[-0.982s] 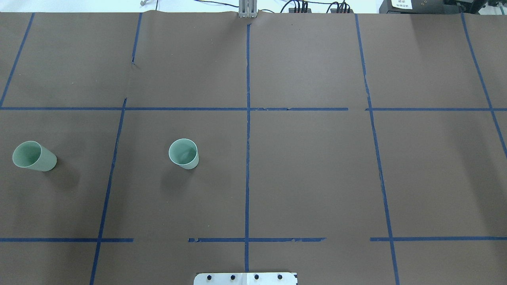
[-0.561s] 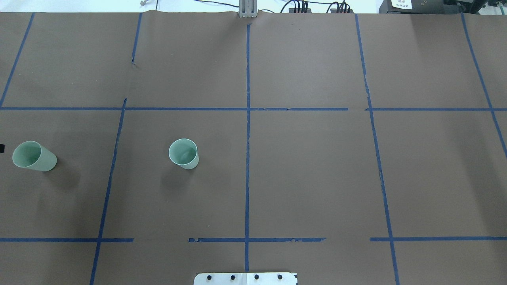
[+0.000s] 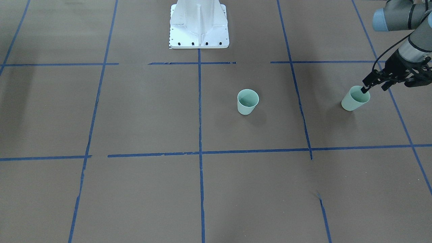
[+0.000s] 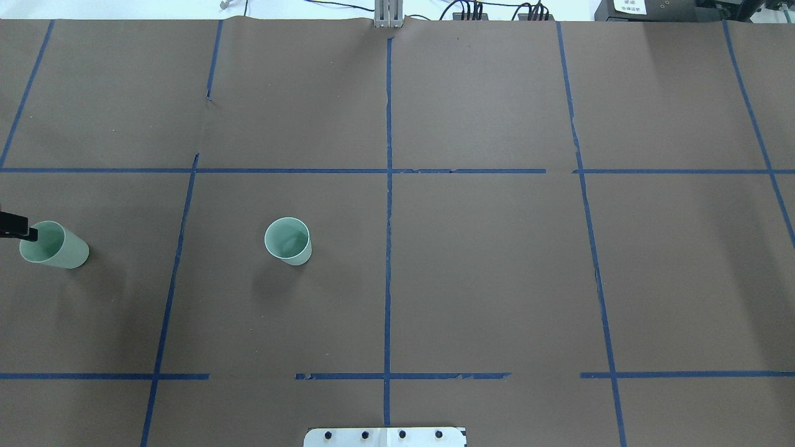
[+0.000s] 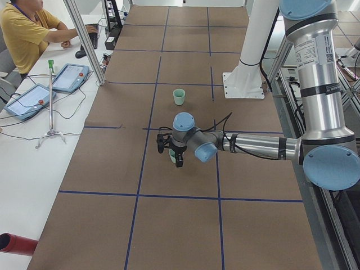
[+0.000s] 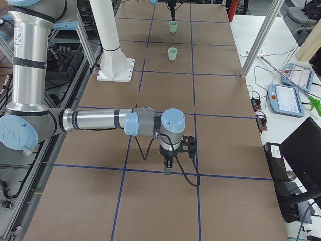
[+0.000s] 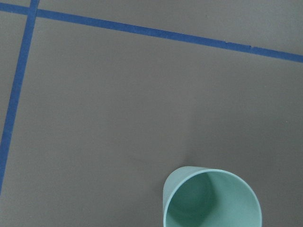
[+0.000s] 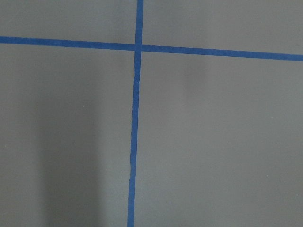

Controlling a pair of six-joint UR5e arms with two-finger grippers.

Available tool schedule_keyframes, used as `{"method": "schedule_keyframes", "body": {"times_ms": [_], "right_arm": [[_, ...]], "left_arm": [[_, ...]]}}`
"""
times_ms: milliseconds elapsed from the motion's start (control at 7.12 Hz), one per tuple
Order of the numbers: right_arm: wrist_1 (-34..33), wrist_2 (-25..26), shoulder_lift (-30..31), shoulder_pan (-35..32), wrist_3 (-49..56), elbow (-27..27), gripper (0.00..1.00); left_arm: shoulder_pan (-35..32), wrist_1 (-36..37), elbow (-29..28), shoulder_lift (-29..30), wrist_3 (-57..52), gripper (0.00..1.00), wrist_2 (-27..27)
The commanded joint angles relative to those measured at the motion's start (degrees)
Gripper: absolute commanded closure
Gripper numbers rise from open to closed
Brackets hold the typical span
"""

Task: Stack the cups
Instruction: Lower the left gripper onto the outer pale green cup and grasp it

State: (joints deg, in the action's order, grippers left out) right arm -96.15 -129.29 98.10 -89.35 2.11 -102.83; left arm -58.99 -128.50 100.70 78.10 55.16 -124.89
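Note:
Two pale mint-green cups stand upright and apart on the brown table. The middle cup (image 4: pixel 288 241) also shows in the front view (image 3: pixel 248 101). The left cup (image 4: pixel 53 244) is near the table's left end (image 3: pixel 355 98). My left gripper (image 3: pixel 374 87) is open and hovers beside that cup, one fingertip (image 4: pixel 22 234) over its outer rim. The left wrist view looks down into this cup (image 7: pixel 213 199). My right gripper (image 6: pixel 168 169) hangs over bare table far from both cups. It shows only in the exterior right view, and it is open.
The white robot base (image 3: pixel 199 27) stands at the table's near-robot edge. Blue tape lines (image 4: pixel 388 248) grid the brown table. An operator (image 5: pixel 25 34) and tablets (image 5: pixel 70 77) are beyond the far side. Metal frame posts (image 5: pixel 84 39) stand at that edge.
My left gripper's fingertip has come in from the overhead view's left edge and moved right to the left cup's rim. Both cups have stayed put.

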Motion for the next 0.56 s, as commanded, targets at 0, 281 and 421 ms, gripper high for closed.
{"method": "schedule_keyframes", "body": {"times_ms": [0, 281, 421], "right_arm": [[0.0, 0.0, -0.01, 0.06, 0.0, 0.0, 0.0], [0.0, 0.0, -0.01, -0.03, 0.0, 0.0, 0.0], [0.0, 0.0, -0.01, 0.06, 0.0, 0.0, 0.0]], "left_arm": [[1.15, -0.08, -2.26, 1.53, 0.74, 0.14, 0.7], [1.24, 0.45, -2.09, 1.61, 1.09, 1.0, -0.35], [1.24, 0.45, -1.57, 1.53, 1.09, 1.0, -0.35]]}}
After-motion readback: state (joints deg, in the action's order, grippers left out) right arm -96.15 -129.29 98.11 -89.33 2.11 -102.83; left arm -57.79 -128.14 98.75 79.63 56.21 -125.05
